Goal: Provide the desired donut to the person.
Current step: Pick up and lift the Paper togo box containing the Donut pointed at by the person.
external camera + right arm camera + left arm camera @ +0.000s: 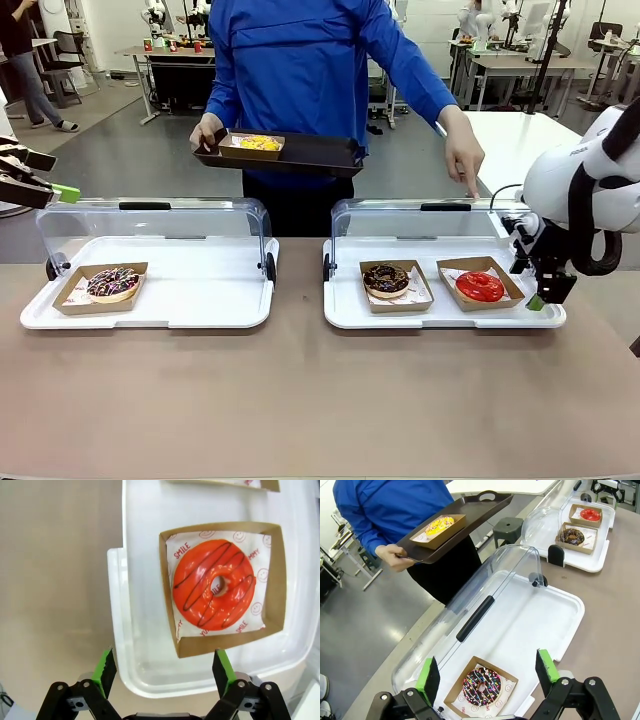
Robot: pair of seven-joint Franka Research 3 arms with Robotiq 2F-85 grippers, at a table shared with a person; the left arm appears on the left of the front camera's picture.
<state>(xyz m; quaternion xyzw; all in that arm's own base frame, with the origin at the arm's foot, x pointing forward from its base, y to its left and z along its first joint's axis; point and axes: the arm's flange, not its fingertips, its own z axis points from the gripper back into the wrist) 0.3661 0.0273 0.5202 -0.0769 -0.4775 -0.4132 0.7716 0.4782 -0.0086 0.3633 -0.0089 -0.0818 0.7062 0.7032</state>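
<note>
Donut (197, 587) red-glazed | just beyond right end effector (164, 652) | jaws spread

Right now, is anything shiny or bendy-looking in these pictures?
Front view: the clear lid catches pale glare; left wrist view: the white tray looks bowed by the wide lens; right wrist view: the red donut is crisp, its icing gleaming.

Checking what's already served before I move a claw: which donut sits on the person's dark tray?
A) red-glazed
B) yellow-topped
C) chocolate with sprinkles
B: the yellow-topped donut lies in a cardboard box on the dark tray that the person holds, while the red-glazed donut is in the right display case.
</note>
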